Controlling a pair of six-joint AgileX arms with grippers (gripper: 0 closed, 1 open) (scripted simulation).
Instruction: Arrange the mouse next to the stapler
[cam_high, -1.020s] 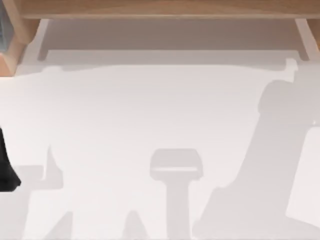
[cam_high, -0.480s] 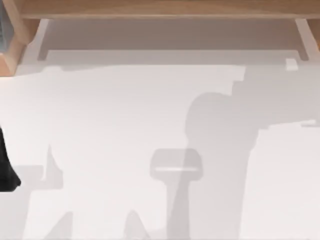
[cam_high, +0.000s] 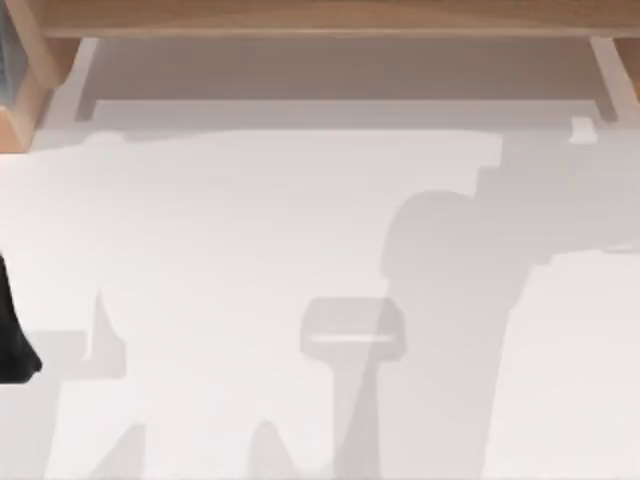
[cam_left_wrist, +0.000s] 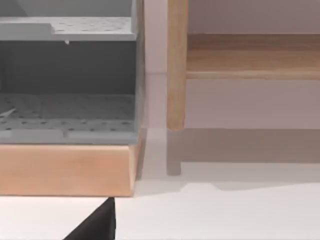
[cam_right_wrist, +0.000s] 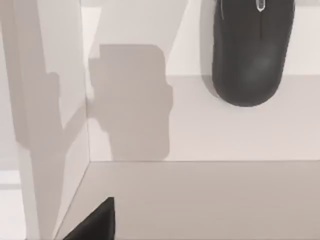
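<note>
From my right wrist camera I see the black mouse (cam_right_wrist: 252, 50) lying on the white table (cam_right_wrist: 210, 130). My left wrist camera faces a grey perforated shelf (cam_left_wrist: 67, 117) on a wooden base (cam_left_wrist: 65, 170). Whether either gripper is open, I cannot tell.

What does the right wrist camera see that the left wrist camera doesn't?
The right wrist view has a black mouse lying on the white table, with grey shadows beside it. The left wrist view has a grey perforated rack sitting on a wooden base, plus a wooden shelf on a wooden post. Both share the white tabletop and a dark wedge at the bottom edge.
</note>
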